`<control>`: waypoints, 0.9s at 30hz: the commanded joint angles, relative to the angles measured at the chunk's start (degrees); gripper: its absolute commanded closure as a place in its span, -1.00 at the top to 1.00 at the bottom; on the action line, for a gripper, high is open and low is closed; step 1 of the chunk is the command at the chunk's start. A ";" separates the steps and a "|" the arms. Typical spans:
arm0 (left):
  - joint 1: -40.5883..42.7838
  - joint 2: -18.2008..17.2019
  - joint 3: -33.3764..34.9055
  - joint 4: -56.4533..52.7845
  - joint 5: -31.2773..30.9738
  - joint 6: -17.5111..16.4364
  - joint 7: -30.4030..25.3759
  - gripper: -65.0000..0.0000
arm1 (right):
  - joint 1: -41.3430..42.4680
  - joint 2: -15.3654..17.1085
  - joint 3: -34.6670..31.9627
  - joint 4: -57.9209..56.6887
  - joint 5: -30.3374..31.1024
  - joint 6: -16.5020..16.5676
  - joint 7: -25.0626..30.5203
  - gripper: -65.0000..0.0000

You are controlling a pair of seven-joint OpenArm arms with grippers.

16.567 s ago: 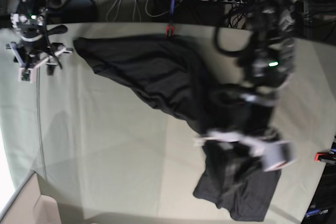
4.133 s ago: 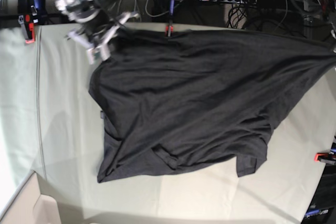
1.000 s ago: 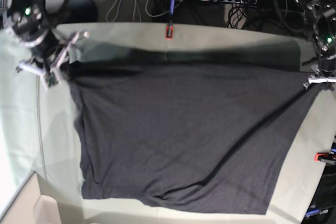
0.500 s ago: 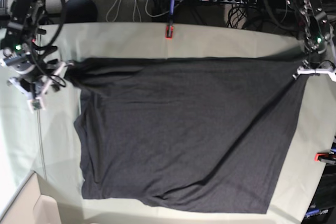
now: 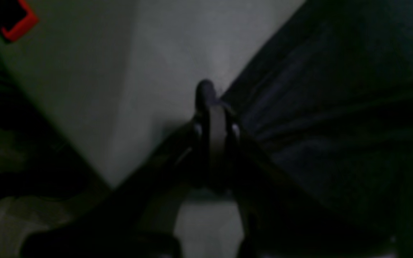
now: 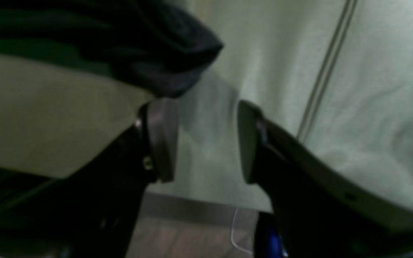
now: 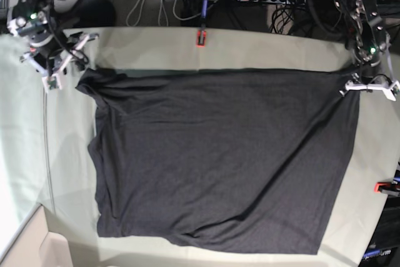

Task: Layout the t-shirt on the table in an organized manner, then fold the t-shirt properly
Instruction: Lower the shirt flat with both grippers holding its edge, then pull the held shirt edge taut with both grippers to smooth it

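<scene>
The t-shirt (image 7: 219, 157) is spread flat over most of the table (image 7: 156, 45), dark side up, w/ no print seen in the base view; its long edges run roughly parallel to the table edges, its near edge lies close to the table's near edge, and a strip of bare cloth is left along the far edge. The shirt's far-left corner is drawn out to a point toward the table's far-left corner, just beside the right gripper (image 7: 62, 67). In the right wrist view the right gripper (image 6: 203, 139) is seen w/ jaws spread apart and nothing between the pads (image 6: 160, 138); a bunched fold of the t-shirt (image 6: 127, 46) lies just past one fingertip, and whether it is touched cannot be told. A seam line in the table (image 6: 371, 89) cover is seen beside it. The left gripper (image 7: 369, 85) is at the shirt's far-right corner, near the table's right edge. In the left wrist view, which is v. dark, the left gripper (image 5: 212, 118) is seen pinched tight on the edge of the t-shirt (image 5: 335, 107), w/ creases fanning out from the grip over the table (image 5: 138, 71). A red clamp (image 7: 201, 37) is fixed at the middle of the far edge and another red clip (image 7: 382, 186) at the right edge.
</scene>
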 commanded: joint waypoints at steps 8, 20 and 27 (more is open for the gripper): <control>-0.61 0.02 -0.08 1.47 0.35 0.12 -0.81 -1.00 | 2.79 -0.92 -1.39 -4.88 0.25 -0.13 3.34 0.01; -1.31 -0.25 -0.17 1.03 0.35 0.12 -0.81 -1.00 | 8.86 0.31 -1.57 -12.53 0.25 -0.13 2.90 -0.38; -0.88 -0.07 -0.34 5.07 0.35 0.12 -0.37 -1.00 | -0.81 -1.09 -2.27 1.62 0.34 -0.13 3.16 -1.00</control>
